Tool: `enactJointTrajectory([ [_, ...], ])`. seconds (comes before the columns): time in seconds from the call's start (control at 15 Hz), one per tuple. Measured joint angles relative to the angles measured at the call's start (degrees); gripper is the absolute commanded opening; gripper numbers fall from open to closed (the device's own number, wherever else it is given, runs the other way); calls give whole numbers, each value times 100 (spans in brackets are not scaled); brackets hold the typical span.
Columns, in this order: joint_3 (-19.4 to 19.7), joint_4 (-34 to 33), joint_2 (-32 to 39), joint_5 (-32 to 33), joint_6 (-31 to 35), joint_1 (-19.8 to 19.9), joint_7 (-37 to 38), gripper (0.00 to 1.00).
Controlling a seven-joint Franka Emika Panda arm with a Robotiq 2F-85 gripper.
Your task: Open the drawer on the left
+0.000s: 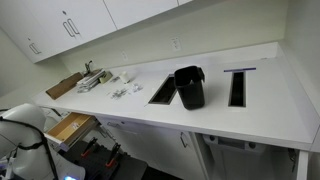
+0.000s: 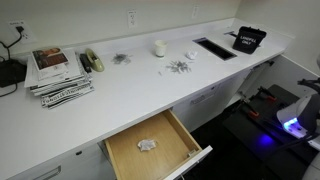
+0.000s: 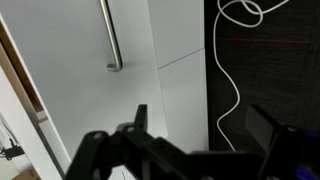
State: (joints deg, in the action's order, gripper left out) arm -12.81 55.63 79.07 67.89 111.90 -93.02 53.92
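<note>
The drawer (image 2: pixel 155 148) stands pulled far out below the white counter, showing its white front and tan wooden box. A small pale crumpled thing (image 2: pixel 147 145) lies inside it. It also shows in an exterior view (image 1: pixel 70 128), next to the white robot arm (image 1: pixel 22 122). In the wrist view my gripper (image 3: pixel 200 125) is open and empty, its dark fingers spread apart. It faces the open drawer's white front with a metal bar handle (image 3: pixel 112 40), and is not touching it.
On the counter (image 2: pixel 120 95) are a stack of magazines (image 2: pixel 58 75), a flat brown board (image 1: pixel 62 87), a black bin (image 1: pixel 189 87), small scattered items and two rectangular cutouts (image 1: pixel 238 87). A white cable (image 3: pixel 232 70) lies on the dark floor.
</note>
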Motion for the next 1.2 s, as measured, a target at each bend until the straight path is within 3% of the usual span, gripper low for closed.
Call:
enactJointTrajectory([
  [0.47,-439,1589,-1308,-17,37,486,-653,100],
  [0.73,-200,2526,-2052,-585,-76,591,-669,100],
  [0.87,11,2902,-2361,-641,-77,605,-326,100],
  [1.2,168,3238,-2626,-640,-57,606,42,100],
])
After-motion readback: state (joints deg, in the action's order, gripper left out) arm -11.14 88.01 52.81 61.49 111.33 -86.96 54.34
